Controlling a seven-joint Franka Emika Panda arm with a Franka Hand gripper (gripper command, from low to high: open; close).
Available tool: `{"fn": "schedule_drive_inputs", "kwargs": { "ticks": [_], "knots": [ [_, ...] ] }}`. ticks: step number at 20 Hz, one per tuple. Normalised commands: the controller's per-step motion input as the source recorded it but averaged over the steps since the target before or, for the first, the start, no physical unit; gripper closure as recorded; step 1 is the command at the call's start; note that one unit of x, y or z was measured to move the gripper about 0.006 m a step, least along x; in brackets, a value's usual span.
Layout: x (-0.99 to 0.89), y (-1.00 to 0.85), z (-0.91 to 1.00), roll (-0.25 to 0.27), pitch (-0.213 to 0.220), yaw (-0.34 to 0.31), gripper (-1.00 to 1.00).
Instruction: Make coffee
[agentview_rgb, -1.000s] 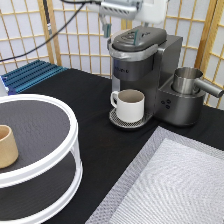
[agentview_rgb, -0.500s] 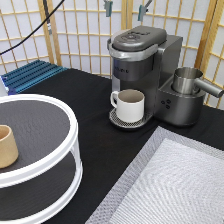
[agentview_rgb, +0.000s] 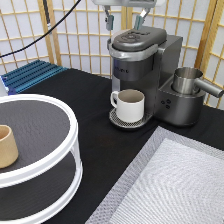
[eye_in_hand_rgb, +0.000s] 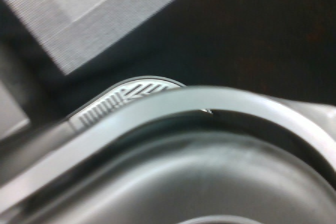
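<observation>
Gripper parked right over the coffee maker

The gripper (agentview_rgb: 124, 21) hangs above the closed coffee maker (agentview_rgb: 142, 70), fingers spread apart, holding nothing. A white mug (agentview_rgb: 130, 105) sits on the drip tray (agentview_rgb: 116, 119). Can't see the pod anywhere, so no idea where it is.

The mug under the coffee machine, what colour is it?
Cream-white; the mug shows best in the exterior view.

Glossy grey plastic coffee maker (agentview_rgb: 142, 65), brushed-metal pitcher (agentview_rgb: 187, 80).
</observation>
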Motion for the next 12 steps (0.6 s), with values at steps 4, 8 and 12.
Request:
{"fn": "schedule_drive_inputs", "kwargs": {
  "ticks": [4, 8, 12],
  "knots": [
    [0.1, -0.58, 0.31, 0.082, -0.055, 0.228, -1.0],
    [0.02, -0.74, -0.16, 0.083, -0.011, 0.142, -1.0],
    [-0.38, -0.26, -0.44, 0.026, -0.003, 0.166, -1.0]
  ]
}}
